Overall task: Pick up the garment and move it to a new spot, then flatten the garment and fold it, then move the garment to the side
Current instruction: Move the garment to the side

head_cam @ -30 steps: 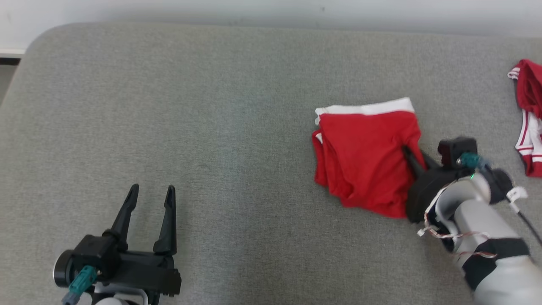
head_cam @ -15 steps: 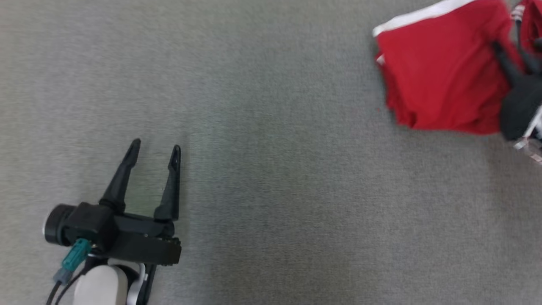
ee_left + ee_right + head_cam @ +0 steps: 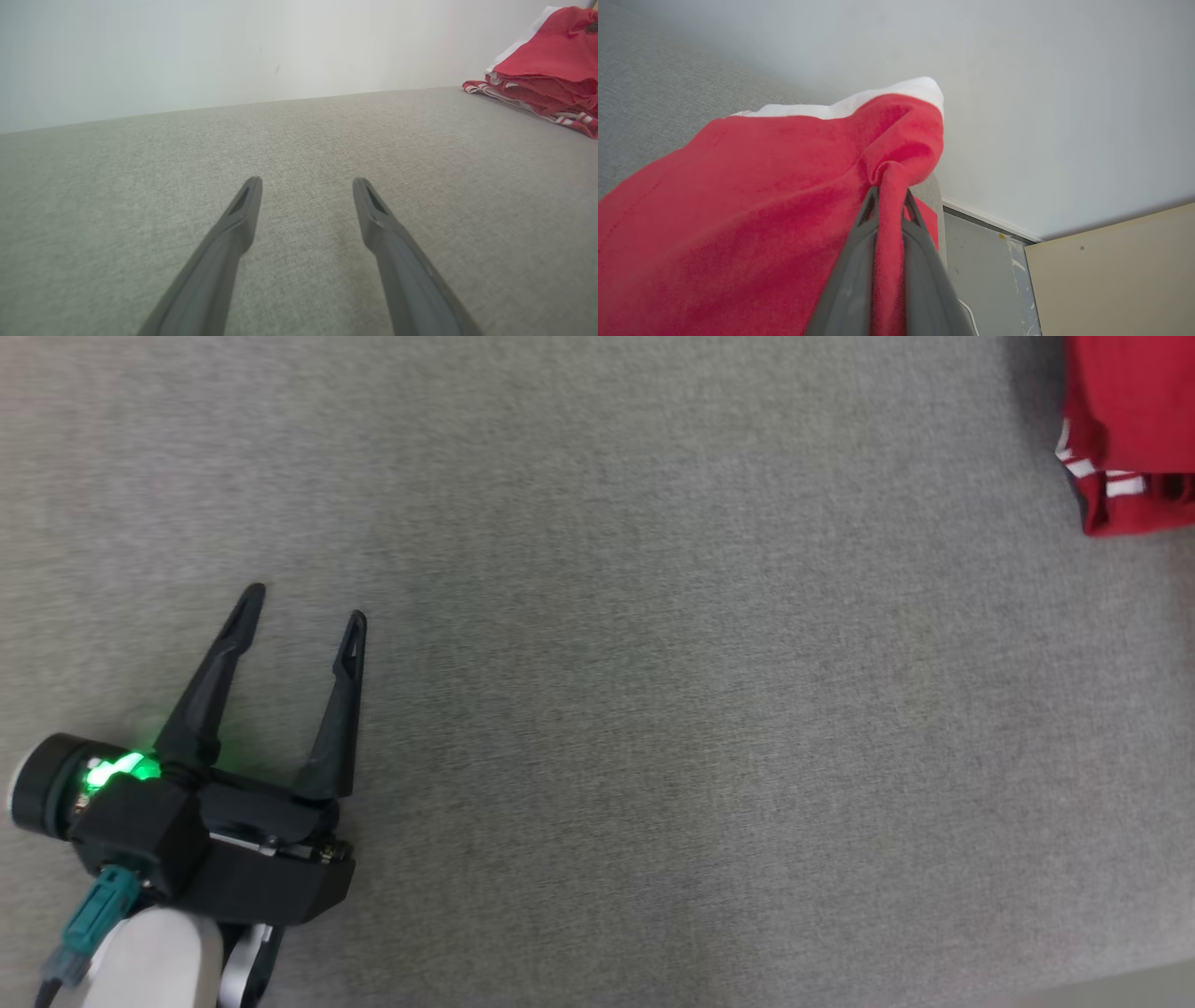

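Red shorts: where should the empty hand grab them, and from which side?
Best guess: the end of the white waistband farthest from the right hand, which pinches the other side. The red shorts hang from the right hand over striped clothes, so the open left hand should come low over the gray cushion from the left; that band looks thick and easy to pinch.

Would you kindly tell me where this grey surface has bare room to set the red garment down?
The grey surface is bare from the open left claw across its middle to the red striped pile at the far right. It is crowded there, where the right claw grips the red garment.
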You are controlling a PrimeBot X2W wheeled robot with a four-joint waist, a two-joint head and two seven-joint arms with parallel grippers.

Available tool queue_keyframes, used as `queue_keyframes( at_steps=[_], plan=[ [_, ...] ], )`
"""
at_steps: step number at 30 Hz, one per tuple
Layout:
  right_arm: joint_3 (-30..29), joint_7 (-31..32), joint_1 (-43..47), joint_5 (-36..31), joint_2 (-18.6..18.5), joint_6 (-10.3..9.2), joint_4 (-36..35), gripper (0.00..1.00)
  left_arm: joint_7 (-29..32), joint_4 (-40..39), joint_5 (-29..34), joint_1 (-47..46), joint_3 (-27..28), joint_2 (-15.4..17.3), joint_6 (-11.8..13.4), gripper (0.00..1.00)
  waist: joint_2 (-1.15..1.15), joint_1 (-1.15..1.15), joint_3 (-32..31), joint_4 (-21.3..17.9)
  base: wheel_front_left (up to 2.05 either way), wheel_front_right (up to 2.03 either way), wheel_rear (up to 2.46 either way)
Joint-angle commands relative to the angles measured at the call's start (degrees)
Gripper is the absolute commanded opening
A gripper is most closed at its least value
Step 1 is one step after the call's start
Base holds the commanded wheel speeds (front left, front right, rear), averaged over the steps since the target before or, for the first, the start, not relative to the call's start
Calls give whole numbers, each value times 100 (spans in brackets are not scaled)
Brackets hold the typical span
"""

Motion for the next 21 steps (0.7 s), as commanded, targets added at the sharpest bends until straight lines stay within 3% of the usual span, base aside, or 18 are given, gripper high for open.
queue_keyframes(
  at_steps=[1,6,14,15,16,17,21],
  plan=[
    [-14,52,-108,-7,-65,-18,-18,0,36,-85,34,57,-17,51,11,100,-1,-1,353,-350,0,0,0],
    [140,146,-423,-115,-346,-18,54,0,202,-424,-72,112,-116,66,11,100,-1,-1,431,-401,0,0,0],
    [491,201,-831,-126,-478,-18,444,0,271,-529,-145,178,-93,128,36,100,-1,-1,486,-339,0,0,0],
    [513,170,-861,-139,-464,-18,488,39,264,-502,-156,189,-83,137,39,100,-1,-1,489,-332,0,0,0],
    [561,148,-870,-187,-491,-18,526,95,257,-479,-166,185,-76,139,43,100,-1,-1,503,-315,0,0,0],
    [560,106,-902,-216,-488,-18,583,100,246,-448,-174,179,-66,140,53,100,-1,-1,506,-304,0,0,0],
    [475,-79,-1033,-371,-436,-18,727,100,226,-352,-200,152,-36,154,82,100,-1,-1,510,-276,0,0,0]
  ],
)
